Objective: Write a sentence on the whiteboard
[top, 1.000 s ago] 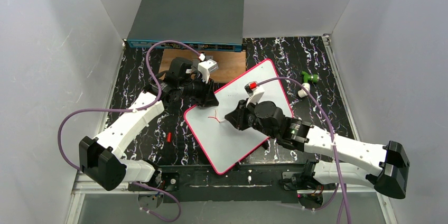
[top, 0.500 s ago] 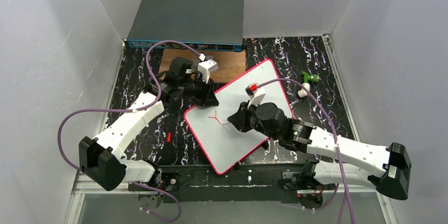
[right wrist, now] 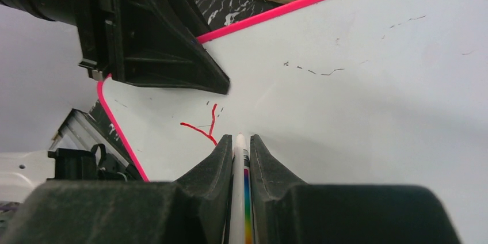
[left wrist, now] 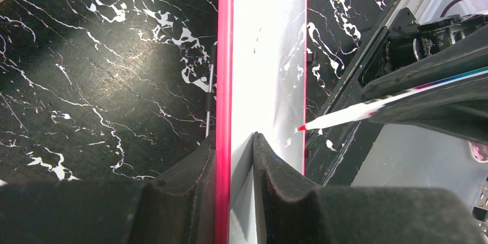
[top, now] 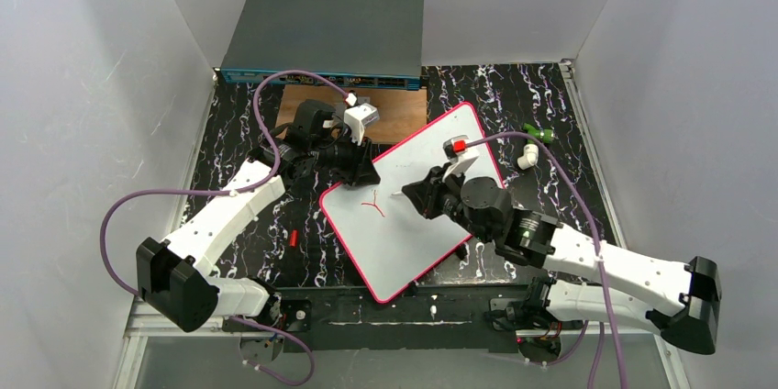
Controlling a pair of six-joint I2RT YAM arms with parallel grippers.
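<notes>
The left arm (top: pixel 220 215) reaches from its base at the near left, up and inward, elbow bent, to the whiteboard's left corner. The right arm (top: pixel 605 261) stretches low from the near right across the board, its wrist turned toward the left.

The whiteboard (top: pixel 404 242) is held tilted above the black marbled table (top: pixel 243 132), turned diagonally between the two arms, its pink-red rim running all round. A few short red strokes (top: pixel 372 203) sit near its left corner, and faint grey scuffs show farther in.

The left gripper (left wrist: pixel 233 137) is clamped on the board's edge, one finger on the white face and the other at the rim. The right gripper (right wrist: pixel 237 138) is pinched tight on a marker (right wrist: pixel 238 160), whose tip points at the board just beside the strokes. I cannot tell whether the tip touches.
</notes>
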